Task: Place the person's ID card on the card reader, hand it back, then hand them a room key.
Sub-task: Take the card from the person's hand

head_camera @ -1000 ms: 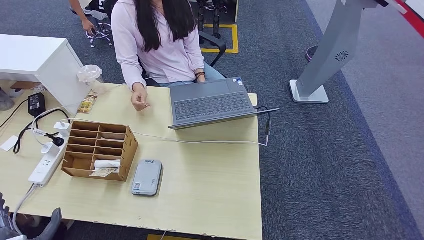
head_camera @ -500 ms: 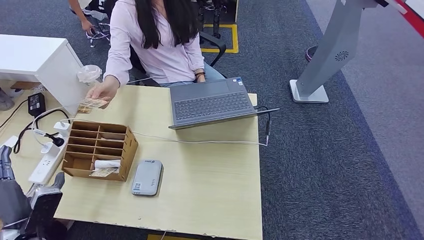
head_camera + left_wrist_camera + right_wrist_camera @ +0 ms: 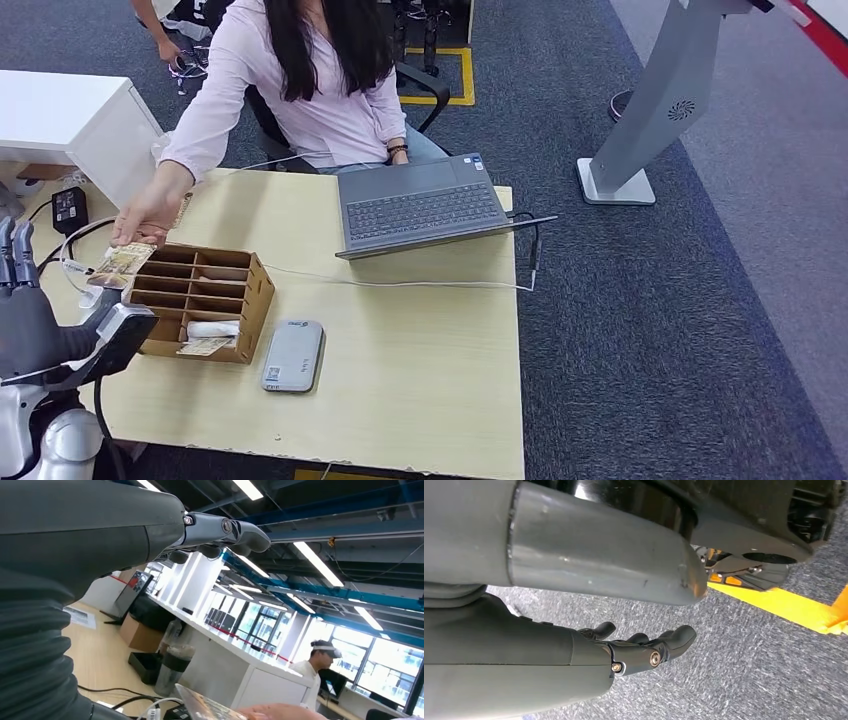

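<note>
A person in a pink shirt reaches across the table; their hand [image 3: 148, 214] holds out the ID card [image 3: 120, 265], whose edge [image 3: 207, 709] also shows in the left wrist view. My left hand [image 3: 45, 322] is raised at the table's left side just below the card, fingers [image 3: 225, 530] upright and thumb apart, holding nothing. The grey card reader [image 3: 293, 355] lies flat near the front edge. A wooden slotted organizer [image 3: 205, 292] holds a card [image 3: 207, 346] in a front slot. My right hand [image 3: 644, 650] hangs over the carpet, fingers loosely extended and empty.
An open laptop [image 3: 425, 205] sits at the table's far right with a cable [image 3: 400, 283] trailing across the middle. A white cabinet [image 3: 75, 120] and tangled cords [image 3: 70, 250] stand at the left. A grey stand [image 3: 660, 110] rises on the carpet to the right.
The person's hand carried the card from the table's far edge to my left hand. My left hand rose from the lower left corner toward the card.
</note>
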`<state>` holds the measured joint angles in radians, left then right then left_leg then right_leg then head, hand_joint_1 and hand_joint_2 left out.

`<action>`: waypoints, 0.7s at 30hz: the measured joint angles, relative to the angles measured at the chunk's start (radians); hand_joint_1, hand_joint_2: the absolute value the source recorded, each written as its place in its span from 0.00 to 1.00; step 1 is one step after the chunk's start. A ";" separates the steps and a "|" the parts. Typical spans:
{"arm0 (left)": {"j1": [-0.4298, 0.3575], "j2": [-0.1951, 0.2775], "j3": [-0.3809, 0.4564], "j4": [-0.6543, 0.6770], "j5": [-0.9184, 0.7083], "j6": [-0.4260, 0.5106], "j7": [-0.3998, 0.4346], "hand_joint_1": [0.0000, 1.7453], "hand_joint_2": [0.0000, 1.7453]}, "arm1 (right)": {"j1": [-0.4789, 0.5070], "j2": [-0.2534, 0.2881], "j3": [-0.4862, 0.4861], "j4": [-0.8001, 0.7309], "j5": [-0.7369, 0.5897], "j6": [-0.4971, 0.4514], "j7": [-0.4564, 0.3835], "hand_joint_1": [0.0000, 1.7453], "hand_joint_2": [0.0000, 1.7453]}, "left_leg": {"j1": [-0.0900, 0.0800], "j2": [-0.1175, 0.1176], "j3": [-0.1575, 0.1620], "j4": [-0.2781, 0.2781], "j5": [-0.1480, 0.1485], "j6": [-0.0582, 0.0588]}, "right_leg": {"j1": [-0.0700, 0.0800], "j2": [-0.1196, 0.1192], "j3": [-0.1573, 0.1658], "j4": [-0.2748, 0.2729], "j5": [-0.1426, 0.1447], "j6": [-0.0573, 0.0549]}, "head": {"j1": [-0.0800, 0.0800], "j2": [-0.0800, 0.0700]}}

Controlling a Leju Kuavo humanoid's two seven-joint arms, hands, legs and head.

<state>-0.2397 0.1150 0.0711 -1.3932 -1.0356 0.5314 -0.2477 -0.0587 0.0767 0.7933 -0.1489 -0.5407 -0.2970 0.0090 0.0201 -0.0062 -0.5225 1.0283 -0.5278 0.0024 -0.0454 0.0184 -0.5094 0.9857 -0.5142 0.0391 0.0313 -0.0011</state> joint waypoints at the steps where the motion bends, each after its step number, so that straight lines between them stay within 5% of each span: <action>1: -0.014 0.007 -0.008 0.005 -0.019 0.004 0.011 0.00 1.00 | -0.001 -0.001 0.006 0.000 0.002 0.002 0.002 0.00 0.00 | 0.000 0.000 0.000 0.000 0.000 0.000 | 0.000 0.000 0.000 0.000 0.000 0.000 | 0.000 0.000; 21: -0.211 0.120 -0.124 0.077 -0.486 0.149 0.249 0.00 1.00 | -0.016 -0.015 0.139 0.007 0.055 0.027 0.048 0.00 0.00 | 0.000 0.000 0.000 0.000 0.000 0.000 | 0.000 0.001 0.000 0.000 0.000 0.000 | 0.001 0.000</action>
<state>-0.4503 0.2349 -0.0527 -1.3166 -1.5215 0.6805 0.0011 -0.0745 0.0615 0.9326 -0.1422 -0.4857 -0.2699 0.0570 0.0204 -0.0062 -0.5228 1.0284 -0.5277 0.0024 -0.0452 0.0191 -0.5096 0.9861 -0.5137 0.0389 0.0319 -0.0011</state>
